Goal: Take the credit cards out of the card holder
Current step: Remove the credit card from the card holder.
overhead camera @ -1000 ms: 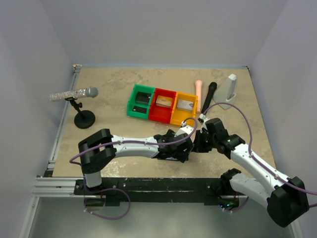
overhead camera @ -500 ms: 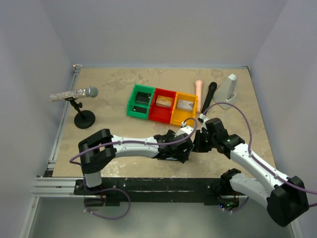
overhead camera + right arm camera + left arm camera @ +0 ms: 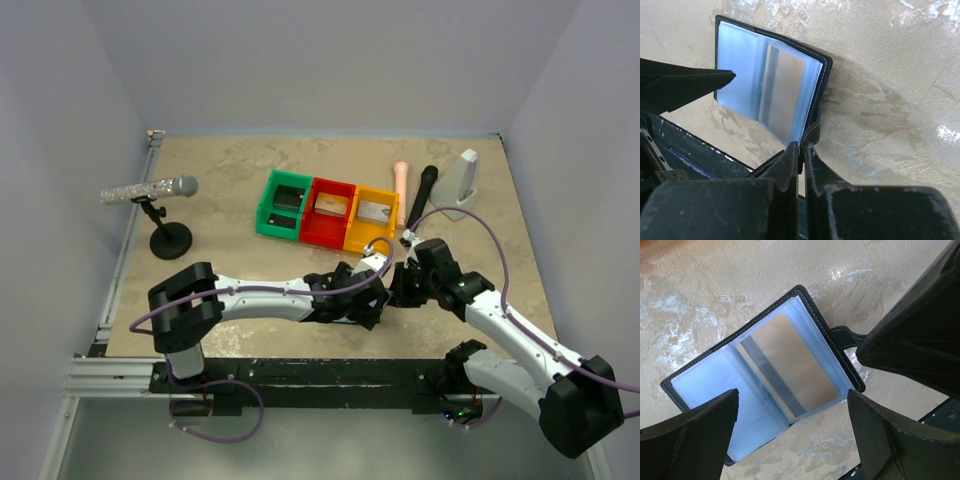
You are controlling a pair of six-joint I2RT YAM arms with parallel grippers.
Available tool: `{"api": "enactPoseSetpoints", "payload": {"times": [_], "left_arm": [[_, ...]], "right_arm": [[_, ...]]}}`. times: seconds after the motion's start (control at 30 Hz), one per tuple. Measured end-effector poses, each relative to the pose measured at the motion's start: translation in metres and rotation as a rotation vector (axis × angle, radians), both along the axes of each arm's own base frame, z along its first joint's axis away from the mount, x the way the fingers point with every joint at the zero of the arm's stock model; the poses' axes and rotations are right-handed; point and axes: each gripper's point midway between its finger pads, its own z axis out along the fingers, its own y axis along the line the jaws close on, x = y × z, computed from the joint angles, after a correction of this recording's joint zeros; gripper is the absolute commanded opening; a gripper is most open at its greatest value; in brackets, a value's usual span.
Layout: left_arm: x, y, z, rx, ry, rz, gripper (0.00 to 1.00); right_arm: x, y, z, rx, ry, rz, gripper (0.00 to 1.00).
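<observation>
The card holder [image 3: 702,385] lies open on the surface [image 3: 715,285], near its front edge, a tan card [image 3: 790,365] sleeved inside. Our right fingers [image 3: 790,167] pinch its side tab [image 3: 842,335]; our left fingers [image 3: 695,425] hover spread above. We should catch the card's edge and slide along the sleeve.

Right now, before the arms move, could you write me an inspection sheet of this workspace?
Surface: beige marbled table.
Job's things: card holder lies open, striped tan card in its clear sleeve; loose cards in the joined bins.
Clutter: microphone on stand, pink cylinder, black cylinder, white wedge.
Grippers: left gripper open above the holder; right gripper shut on its side tab.
Cables: purple cables loop along both arms.
Surroundings: grey walls, metal rail at the left edge.
</observation>
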Motion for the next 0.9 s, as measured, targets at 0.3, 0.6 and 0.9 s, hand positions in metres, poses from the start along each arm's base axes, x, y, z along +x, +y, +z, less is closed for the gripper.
{"api": "enactPoseSetpoints", "payload": {"times": [0.3,0.6,0.9], "left_arm": [[-0.004,0.01,-0.007,-0.019,0.002,0.008,0.93],[-0.001,0.017,-0.002,-0.034,-0.015,0.052,0.93],[0.004,0.02,0.001,-0.041,-0.028,0.095,0.93]], "right_arm": [[-0.008,0.007,-0.008,0.093,-0.002,-0.036,0.0],[-0.013,0.02,-0.01,0.228,-0.009,-0.049,0.0],[-0.005,0.024,0.016,0.315,-0.109,-0.043,0.0]]}}
